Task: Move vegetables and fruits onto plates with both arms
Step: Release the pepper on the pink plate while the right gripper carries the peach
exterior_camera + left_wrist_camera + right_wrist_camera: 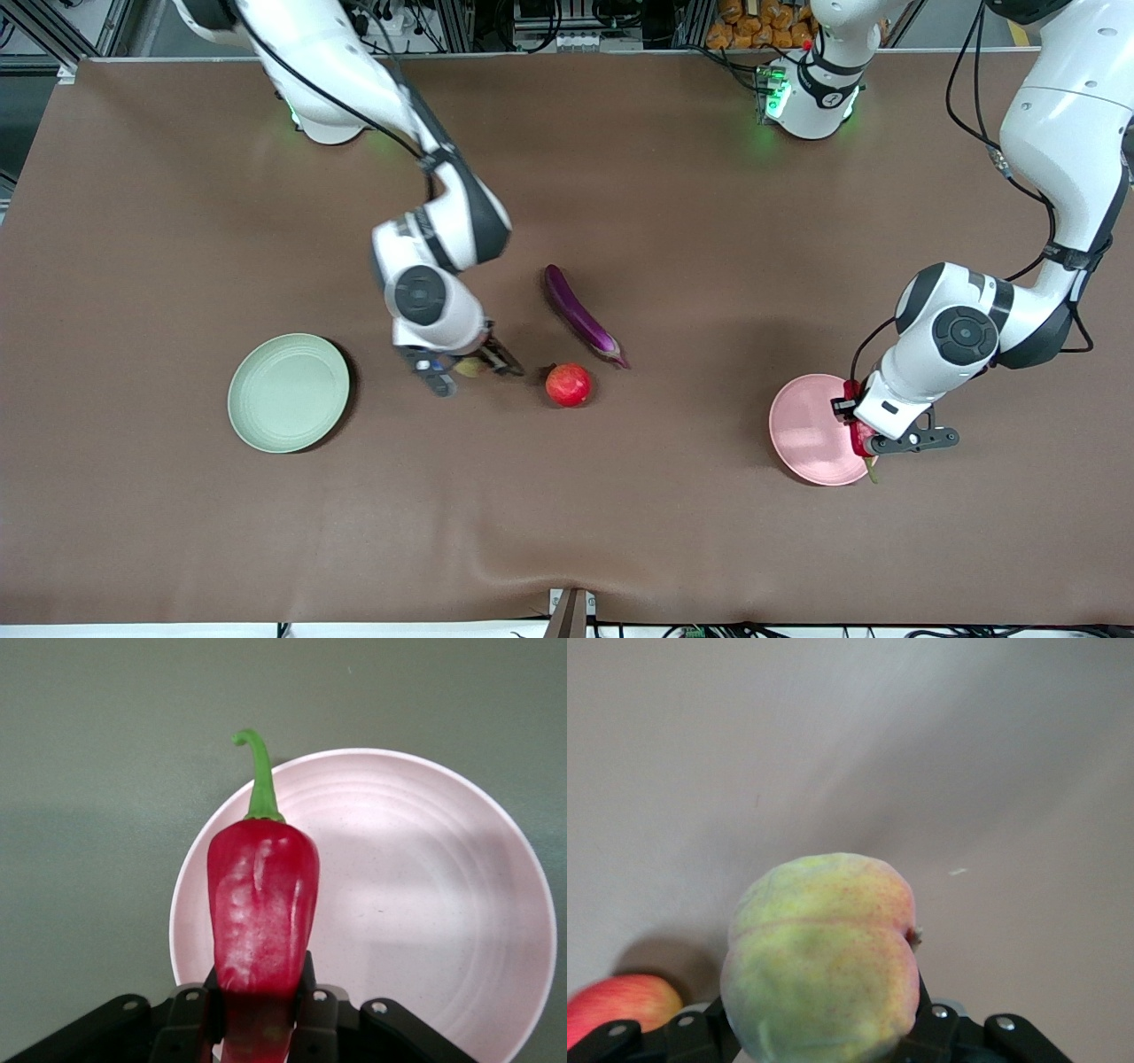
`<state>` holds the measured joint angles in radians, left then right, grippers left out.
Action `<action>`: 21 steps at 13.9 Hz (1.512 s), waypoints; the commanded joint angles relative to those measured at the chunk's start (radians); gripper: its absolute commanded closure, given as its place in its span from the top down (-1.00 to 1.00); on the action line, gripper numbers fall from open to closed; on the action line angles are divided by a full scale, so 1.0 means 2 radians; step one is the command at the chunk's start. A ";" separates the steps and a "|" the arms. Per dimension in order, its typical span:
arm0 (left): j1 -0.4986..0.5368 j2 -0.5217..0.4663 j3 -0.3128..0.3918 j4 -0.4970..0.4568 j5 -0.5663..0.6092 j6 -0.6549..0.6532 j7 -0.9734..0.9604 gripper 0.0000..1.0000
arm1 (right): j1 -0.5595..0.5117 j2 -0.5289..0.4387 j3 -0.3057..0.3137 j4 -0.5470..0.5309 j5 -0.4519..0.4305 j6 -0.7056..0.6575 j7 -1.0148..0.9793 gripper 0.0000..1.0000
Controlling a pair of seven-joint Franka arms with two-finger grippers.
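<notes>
Between the pads of the right tool, pinched at its widest girth, sits the peach, low over the counter just beside the pomegranate; it looks light, round and smooth-skinned, so I judge a grip across the middle safest against rolling out. Over the rim of the pink plate, the left tool pinches the glossy chili pepper around its middle, stem outward, a light, slippery thing. Untouched lie the long eggplant, best taken mid-length, and the empty green plate.
</notes>
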<state>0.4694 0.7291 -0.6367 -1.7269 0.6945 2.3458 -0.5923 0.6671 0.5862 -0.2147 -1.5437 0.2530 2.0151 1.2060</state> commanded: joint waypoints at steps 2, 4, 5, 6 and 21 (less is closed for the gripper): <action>-0.002 0.002 0.002 0.014 0.002 -0.002 0.003 0.89 | -0.088 -0.105 -0.008 -0.018 -0.005 -0.113 -0.067 -0.38; -0.002 -0.002 0.002 0.013 0.002 -0.002 0.001 1.00 | -0.145 -0.128 -0.008 -0.018 -0.005 -0.147 -0.145 -0.39; -0.002 -0.009 -0.001 0.012 0.001 -0.004 0.002 1.00 | -0.171 -0.125 -0.009 -0.022 -0.007 -0.145 -0.172 -0.39; -0.001 -0.015 -0.003 0.009 0.000 -0.006 0.002 1.00 | -0.194 -0.118 -0.009 -0.023 -0.012 -0.139 -0.189 -0.45; -0.310 0.017 -0.088 0.049 -0.010 -0.149 -0.657 1.00 | -0.264 0.015 -0.005 -0.079 -0.019 0.040 -0.331 0.75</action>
<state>-0.0559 0.7224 -0.8747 -1.7096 0.6885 2.0441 -1.8058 0.1492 0.6229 -0.2204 -1.7005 0.2071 2.0991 0.5593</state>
